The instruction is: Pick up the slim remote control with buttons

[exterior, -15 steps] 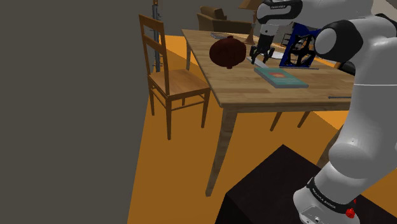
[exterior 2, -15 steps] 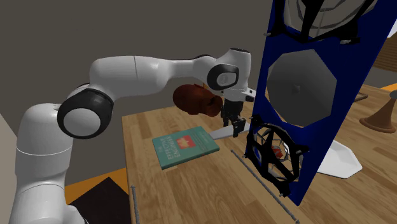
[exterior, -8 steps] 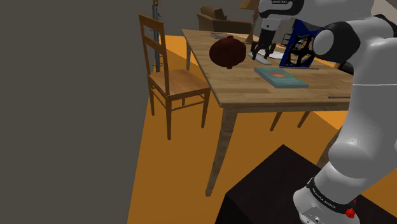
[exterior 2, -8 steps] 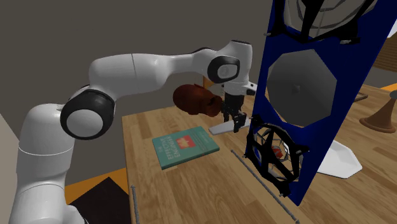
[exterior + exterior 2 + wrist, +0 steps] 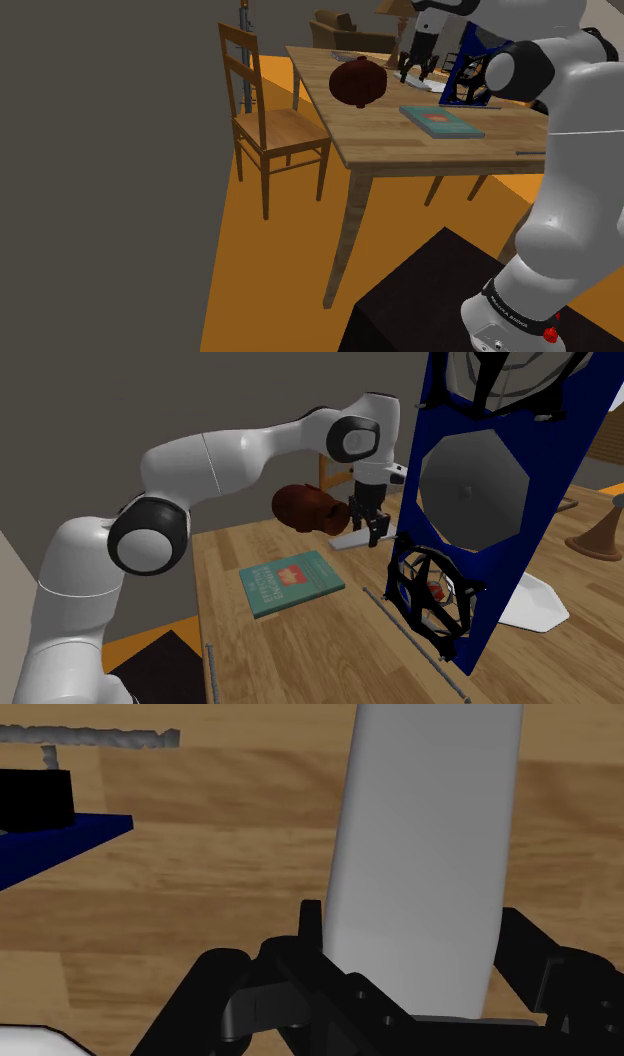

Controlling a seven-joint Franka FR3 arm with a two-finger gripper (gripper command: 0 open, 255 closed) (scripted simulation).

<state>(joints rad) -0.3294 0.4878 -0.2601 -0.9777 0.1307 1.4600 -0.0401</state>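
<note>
The gripper [image 5: 370, 533] is clamped on one end of the pale grey remote control [image 5: 343, 540], which is judged to be just clear of the wooden surface [image 5: 300, 647]. A straight, slow rise is advised, so the blue frame [image 5: 500, 552] close beside is not struck.

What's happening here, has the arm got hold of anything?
The white Franka arm has its all-black two-finger gripper shut on the slim pale grey remote control, clasped near one end between the fingers. The remote appears to be clear of the wooden table, held near the dark red-brown round object and the tall blue frame. A teal book lies flat on the table nearby, untouched.
</note>
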